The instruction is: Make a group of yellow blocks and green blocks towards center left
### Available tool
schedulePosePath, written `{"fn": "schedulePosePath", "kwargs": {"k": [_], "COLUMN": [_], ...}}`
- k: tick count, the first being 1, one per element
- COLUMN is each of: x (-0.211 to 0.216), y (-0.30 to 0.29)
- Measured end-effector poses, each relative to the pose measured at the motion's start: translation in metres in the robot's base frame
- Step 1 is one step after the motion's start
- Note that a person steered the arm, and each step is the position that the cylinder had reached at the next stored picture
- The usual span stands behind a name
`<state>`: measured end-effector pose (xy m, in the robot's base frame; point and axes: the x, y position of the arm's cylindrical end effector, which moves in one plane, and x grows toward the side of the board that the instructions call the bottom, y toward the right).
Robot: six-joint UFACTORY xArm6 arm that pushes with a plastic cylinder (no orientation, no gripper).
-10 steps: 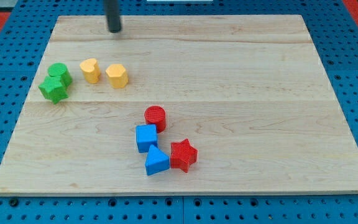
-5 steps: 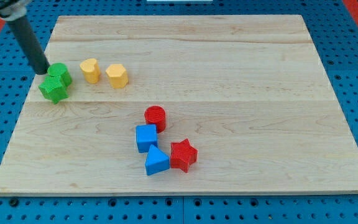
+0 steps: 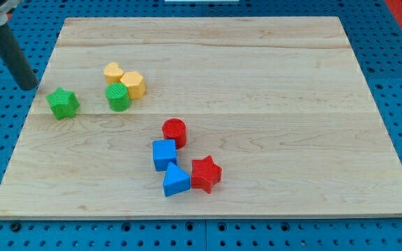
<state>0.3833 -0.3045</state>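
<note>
At the worktop's left, the tip, a bare rod with no gripper, sits just left of the stray green star; push it rightward, squarely, toward the touching green cylinder, yellow heart and yellow hexagon.

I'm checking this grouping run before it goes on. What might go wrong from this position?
My tip sits off the board's left edge, to the view's left of the green star. The star lies apart from the green cylinder, which touches the two yellow blocks. Pushing the star toward them off-centre could spin it aside or scatter that cluster. Pushing too far could drift everything toward the red cylinder and away from centre left.
</note>
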Motion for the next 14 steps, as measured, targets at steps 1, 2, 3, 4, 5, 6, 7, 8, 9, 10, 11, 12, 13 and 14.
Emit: {"fn": "schedulePosePath", "kwargs": {"k": [1, 2, 3, 4, 5, 6, 7, 8, 9, 10, 11, 12, 13, 14], "x": [0.02, 0.052, 0.075, 0.112, 0.076, 0.049, 0.049, 0.017, -0.058, -0.078, -0.059, -0.021, -0.023, -0.067], "y": [0.037, 0.053, 0.039, 0.032, 0.049, 0.077, 0.112, 0.072, 0.068, 0.108, 0.143, 0.144, 0.139, 0.131]}}
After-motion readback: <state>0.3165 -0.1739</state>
